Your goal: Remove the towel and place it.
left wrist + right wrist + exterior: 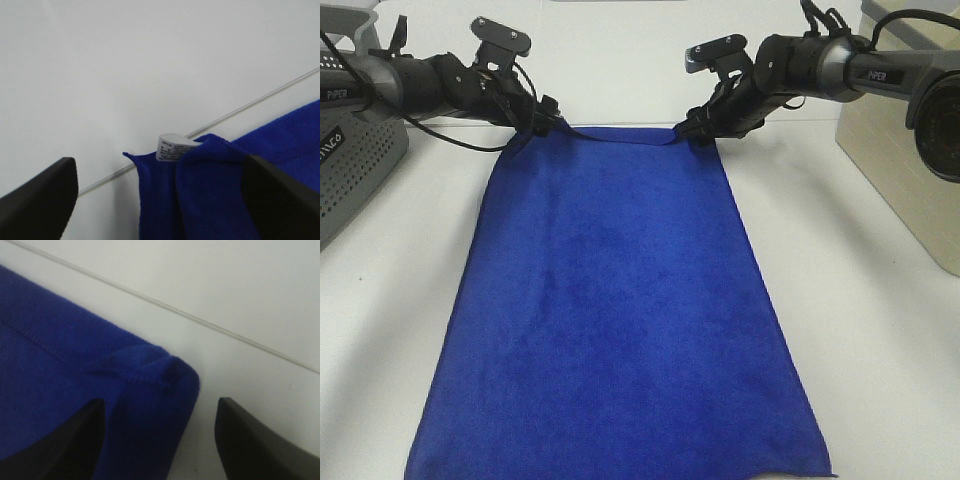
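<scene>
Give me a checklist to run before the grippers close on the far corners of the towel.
1. Left gripper open: ok, fingers spread.
2. Towel corner between the left fingers: ok, folded corner with the white tag lies between them.
3. Right gripper open: ok.
4. Corner between the right fingers: ok, rounded corner sits in the gap.
5. Towel lying flat on the table: ok, apart from the far edge bunched at both corners.
6. Fingertips low enough to pinch the cloth: cannot tell.
</scene>
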`<state>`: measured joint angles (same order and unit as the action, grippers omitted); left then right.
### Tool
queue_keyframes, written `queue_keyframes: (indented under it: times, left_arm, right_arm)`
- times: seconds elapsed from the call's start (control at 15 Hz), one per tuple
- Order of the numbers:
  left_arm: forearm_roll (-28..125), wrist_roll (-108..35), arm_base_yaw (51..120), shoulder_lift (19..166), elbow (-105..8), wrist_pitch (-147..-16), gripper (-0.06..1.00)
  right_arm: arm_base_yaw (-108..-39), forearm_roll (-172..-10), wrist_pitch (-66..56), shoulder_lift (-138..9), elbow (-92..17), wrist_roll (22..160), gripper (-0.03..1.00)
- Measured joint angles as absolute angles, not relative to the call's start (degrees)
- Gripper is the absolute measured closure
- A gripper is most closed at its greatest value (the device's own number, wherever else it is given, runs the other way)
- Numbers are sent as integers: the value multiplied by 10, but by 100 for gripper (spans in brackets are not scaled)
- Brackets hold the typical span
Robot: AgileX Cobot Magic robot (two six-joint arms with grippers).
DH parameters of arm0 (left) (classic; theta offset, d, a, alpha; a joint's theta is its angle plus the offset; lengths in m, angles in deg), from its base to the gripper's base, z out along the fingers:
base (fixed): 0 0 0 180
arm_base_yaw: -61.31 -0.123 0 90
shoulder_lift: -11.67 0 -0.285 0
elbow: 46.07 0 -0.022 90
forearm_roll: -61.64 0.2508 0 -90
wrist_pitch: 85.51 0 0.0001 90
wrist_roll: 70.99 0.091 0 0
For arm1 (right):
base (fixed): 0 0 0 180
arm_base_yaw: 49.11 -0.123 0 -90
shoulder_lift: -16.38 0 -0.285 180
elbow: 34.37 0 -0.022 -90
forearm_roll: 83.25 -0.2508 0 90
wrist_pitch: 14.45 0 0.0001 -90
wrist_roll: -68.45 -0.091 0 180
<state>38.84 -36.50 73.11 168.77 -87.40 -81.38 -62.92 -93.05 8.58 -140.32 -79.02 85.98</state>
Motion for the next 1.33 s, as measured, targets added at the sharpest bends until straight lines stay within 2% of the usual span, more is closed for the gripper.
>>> queue_keyframes:
  times: [0.13, 0.4, 0.67, 0.93, 1.07, 1.33]
  left_arm:
    - [388, -365, 731, 1679, -874, -780, 11]
    - [389, -388, 729, 1619, -874, -633, 11]
    - [451, -529, 721, 1520, -874, -420, 11]
    - [577, -661, 717, 1417, -874, -275, 11]
    - [606, -685, 694, 1371, -874, -236, 11]
    - [612, -684, 574, 1315, -874, -164, 11]
  right_arm:
    - [-629, -930, 134, -1381, -790, 860, 33]
    - [-629, -933, 241, -1311, -790, 845, 32]
    - [-629, -925, 410, -1218, -791, 747, 17]
    - [-626, -899, 538, -1116, -792, 707, 16]
    - [-601, -913, 552, -1079, -792, 698, 16]
    - [-535, -914, 553, -1014, -792, 685, 17]
